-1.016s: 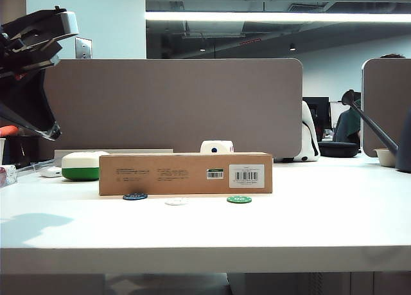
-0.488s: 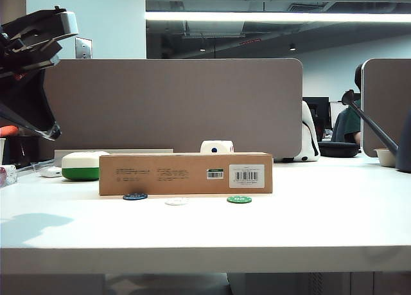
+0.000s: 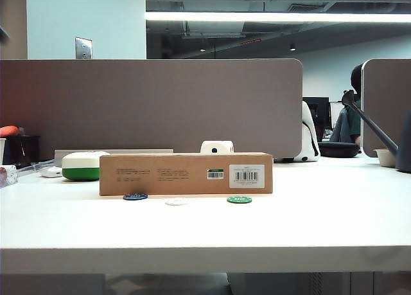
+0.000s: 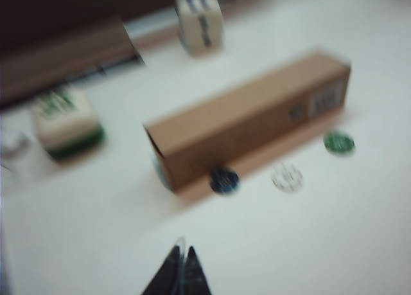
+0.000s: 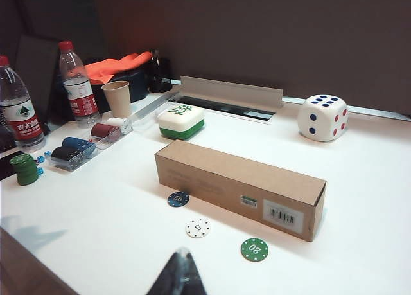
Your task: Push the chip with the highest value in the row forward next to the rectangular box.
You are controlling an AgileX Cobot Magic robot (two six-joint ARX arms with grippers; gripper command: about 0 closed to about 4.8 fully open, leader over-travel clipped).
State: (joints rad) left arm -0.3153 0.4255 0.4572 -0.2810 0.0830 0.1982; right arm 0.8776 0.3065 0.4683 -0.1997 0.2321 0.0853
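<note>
The blue chip (image 5: 178,199), marked 50, lies close in front of the rectangular box (image 5: 241,186), near its unlabelled end. The row continues with a white chip (image 5: 198,228) and a green chip (image 5: 254,249) marked 20, both farther out from the box. The exterior view shows the blue chip (image 3: 135,196) right at the box (image 3: 186,174) base, then the white chip (image 3: 176,202) and green chip (image 3: 239,199). My left gripper (image 4: 183,253) is shut and empty, high above the table, short of the blue chip (image 4: 224,180). My right gripper (image 5: 182,256) is shut and empty, high above the table. Neither gripper shows in the exterior view.
Behind the box stand a white-and-green case (image 5: 181,120) and a large die (image 5: 322,117). Two water bottles (image 5: 77,89), a paper cup (image 5: 119,99), a tray of chips (image 5: 80,150) and a green chip stack (image 5: 26,168) line one side. A grey partition (image 3: 154,105) closes the back.
The left arm, which filled the upper left of the exterior view, has left that view. The chips and box have not moved.
</note>
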